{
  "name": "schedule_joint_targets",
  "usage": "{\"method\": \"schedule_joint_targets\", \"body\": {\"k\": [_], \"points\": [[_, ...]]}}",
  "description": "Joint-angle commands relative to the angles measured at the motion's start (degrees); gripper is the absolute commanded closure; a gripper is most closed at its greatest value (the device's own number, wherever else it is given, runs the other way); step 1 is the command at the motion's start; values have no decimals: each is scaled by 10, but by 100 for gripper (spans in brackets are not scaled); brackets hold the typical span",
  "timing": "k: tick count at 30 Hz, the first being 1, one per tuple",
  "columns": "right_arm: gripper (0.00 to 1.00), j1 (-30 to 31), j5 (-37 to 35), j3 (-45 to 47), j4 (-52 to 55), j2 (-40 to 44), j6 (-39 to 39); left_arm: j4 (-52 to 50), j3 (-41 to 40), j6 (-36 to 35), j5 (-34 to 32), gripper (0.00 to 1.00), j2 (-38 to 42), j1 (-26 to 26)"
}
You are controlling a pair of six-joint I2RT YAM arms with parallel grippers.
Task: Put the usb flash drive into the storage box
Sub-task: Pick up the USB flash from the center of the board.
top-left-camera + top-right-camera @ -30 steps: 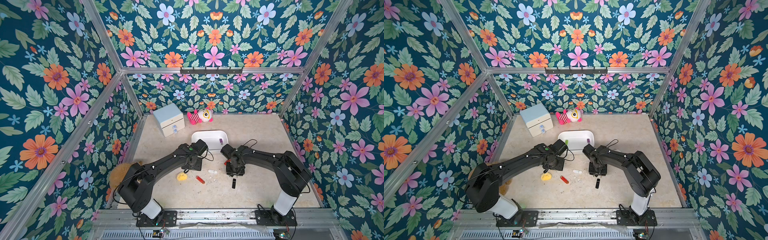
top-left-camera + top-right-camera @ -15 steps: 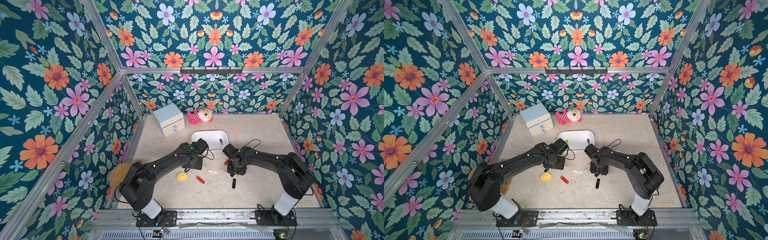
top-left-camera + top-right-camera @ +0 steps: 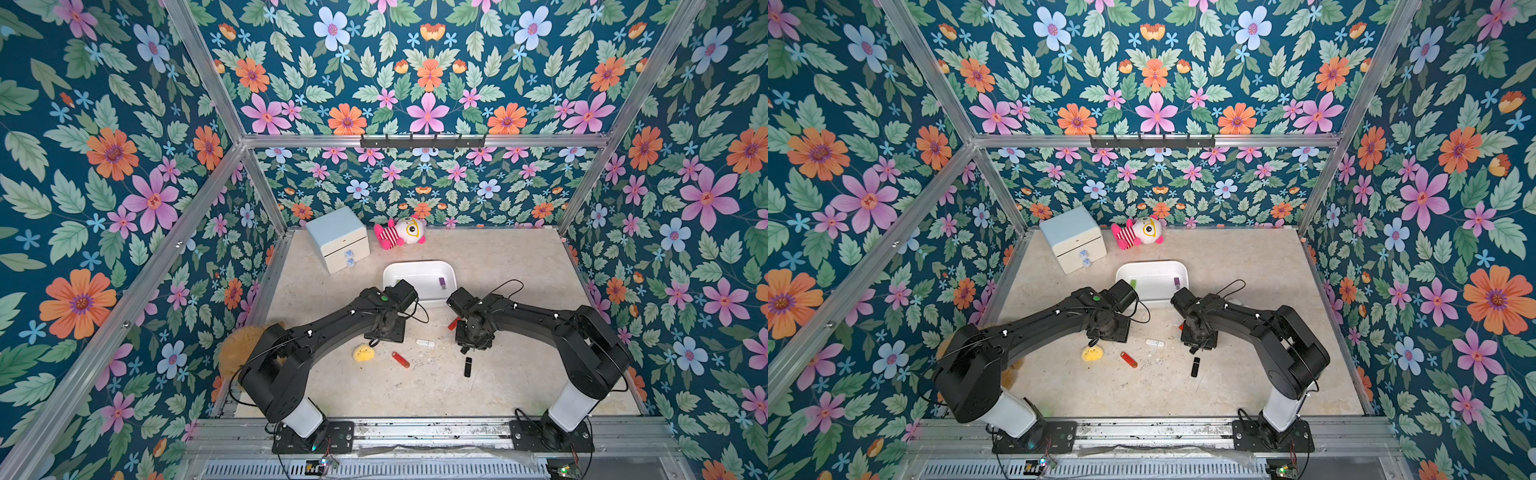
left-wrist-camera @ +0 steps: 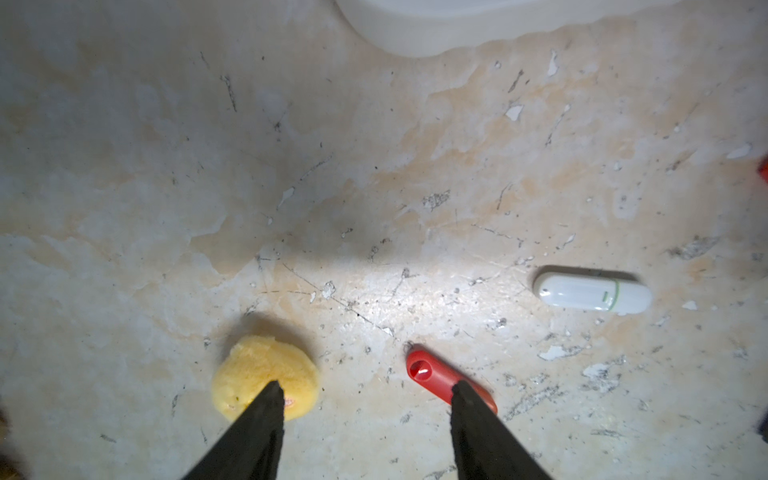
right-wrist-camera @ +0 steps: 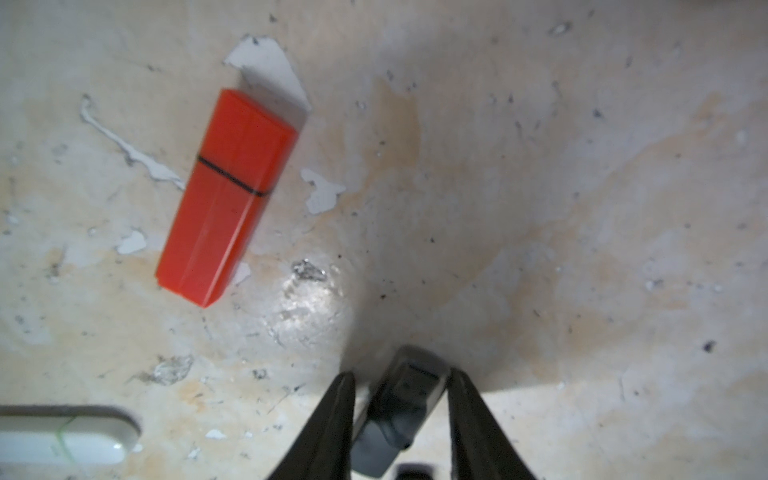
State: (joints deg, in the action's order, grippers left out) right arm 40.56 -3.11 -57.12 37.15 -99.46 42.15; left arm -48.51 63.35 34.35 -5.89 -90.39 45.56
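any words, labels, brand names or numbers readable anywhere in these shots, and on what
No text can be read in any view.
white flash drive: a green band and a small green mark, too small to read as lettering.
drawer cabinet: a small dark mark on its front, too small to read.
boxy red flash drive: only a black line, no lettering.

Bright overhead; dim, blurry wrist views

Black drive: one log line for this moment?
right end effector astride black drive; grip unconfirmed; left end effector open; purple drive in storage box
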Motion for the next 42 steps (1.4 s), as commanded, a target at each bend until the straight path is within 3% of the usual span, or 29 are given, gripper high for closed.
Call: {"method": "schedule_joint_targets", "body": {"k": [1, 14, 24, 33, 42], "points": [[63, 0, 8, 7, 0, -17, 4, -16, -8, 13, 3, 33, 5, 8], [77, 1, 10, 2, 6, -27, -2, -18, -22, 25, 9, 33, 11, 26], [99, 1, 14, -2, 4, -27, -12, -4, -54, 77, 27, 33, 9, 53], [100, 1, 19, 2, -1, -27, -19, 46, -51, 125, 39, 32, -18, 71], [100, 1, 20, 9, 0, -24, -22, 46, -31, 122, 26, 32, -77, 79]]}}
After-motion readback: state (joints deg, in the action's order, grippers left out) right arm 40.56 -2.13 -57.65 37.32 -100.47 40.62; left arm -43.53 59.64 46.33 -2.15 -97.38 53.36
